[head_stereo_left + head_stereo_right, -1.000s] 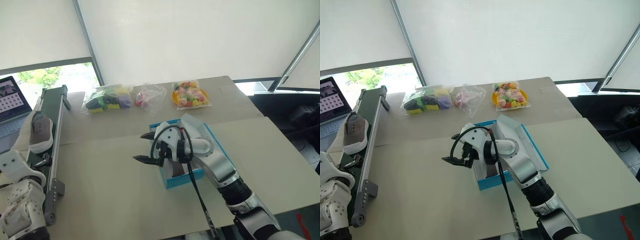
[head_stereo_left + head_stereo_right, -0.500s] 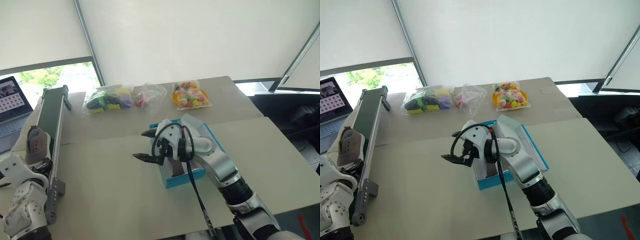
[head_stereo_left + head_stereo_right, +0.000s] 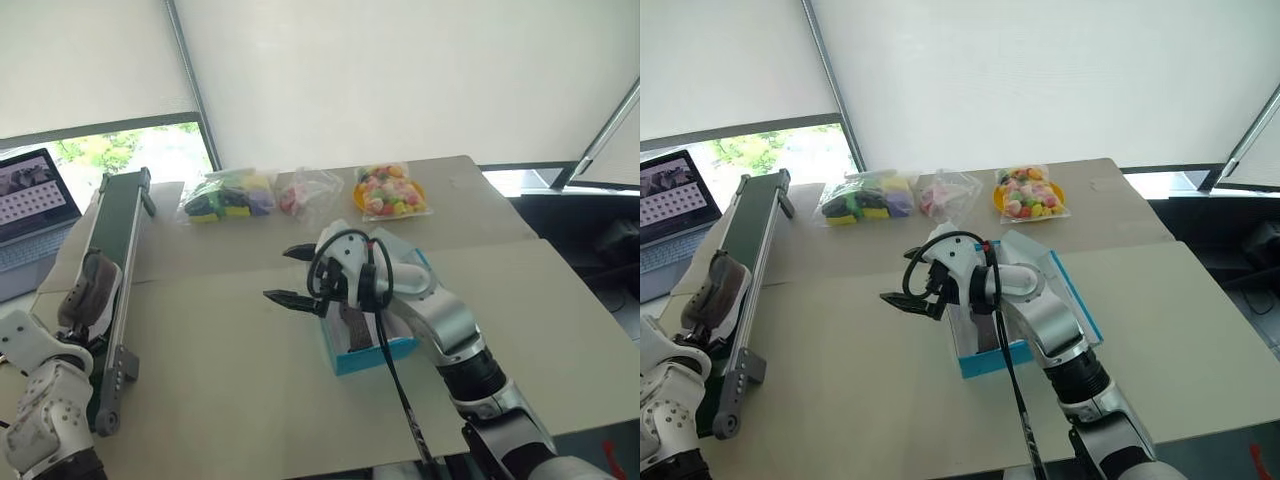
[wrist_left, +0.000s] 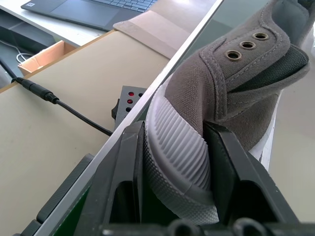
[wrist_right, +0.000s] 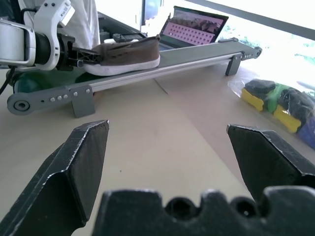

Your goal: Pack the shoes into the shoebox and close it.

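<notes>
Shoe (image 4: 216,93) on conveyor (image 3: 110,250) is clamped at the toe by left gripper (image 4: 177,162); should be lifted level toward shoebox (image 3: 375,350), right gripper (image 3: 292,275) kept wide, empty.

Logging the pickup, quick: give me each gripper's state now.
Left gripper: shut on the grey shoe, at its toe.
Right gripper: open, holding nothing.

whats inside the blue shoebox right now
Part of one grey shoe shows inside the shoebox. The right hand and its arm cover the rest of the interior.
</notes>
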